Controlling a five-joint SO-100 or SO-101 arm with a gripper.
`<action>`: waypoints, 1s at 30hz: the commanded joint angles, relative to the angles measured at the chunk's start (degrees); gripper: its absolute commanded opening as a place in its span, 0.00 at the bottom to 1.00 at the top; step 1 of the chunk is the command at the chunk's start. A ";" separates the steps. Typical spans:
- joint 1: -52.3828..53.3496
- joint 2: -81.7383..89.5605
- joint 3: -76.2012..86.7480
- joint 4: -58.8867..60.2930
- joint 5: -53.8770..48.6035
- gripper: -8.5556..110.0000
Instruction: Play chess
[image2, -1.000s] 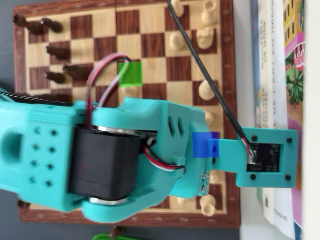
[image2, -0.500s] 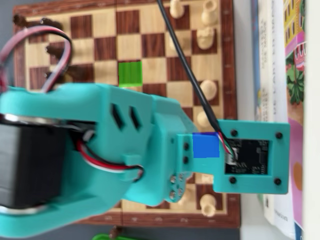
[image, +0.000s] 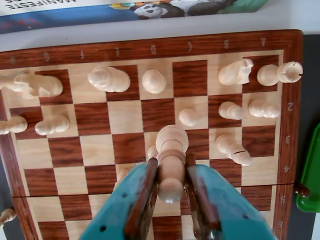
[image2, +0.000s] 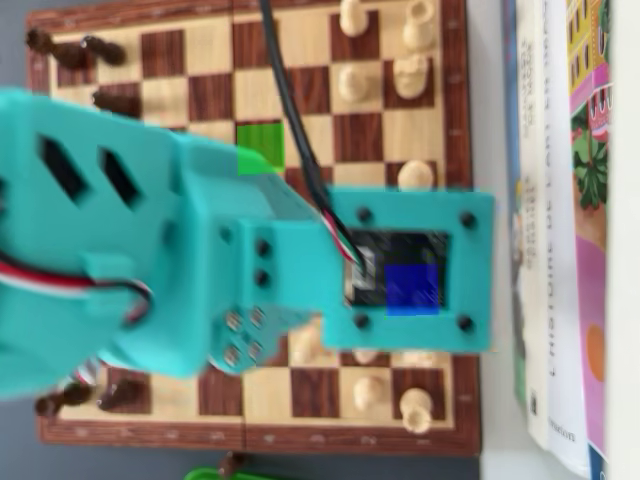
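Risen closer to the overhead camera since a second ago, gripper (image: 171, 192) clamped on a light chess piece (image: 171, 161) above the chessboard (image: 100, 50).

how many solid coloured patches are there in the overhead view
2. A green patch on the chessboard, upper middle of the overhead view, its lower edge cut by the arm; a blue patch over the arm's camera mount. The arm may hide more.
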 joint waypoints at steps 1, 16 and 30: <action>-0.70 6.77 2.46 -0.97 0.53 0.14; -10.02 21.97 22.94 -0.97 7.12 0.13; -15.91 23.38 35.42 -10.72 11.34 0.13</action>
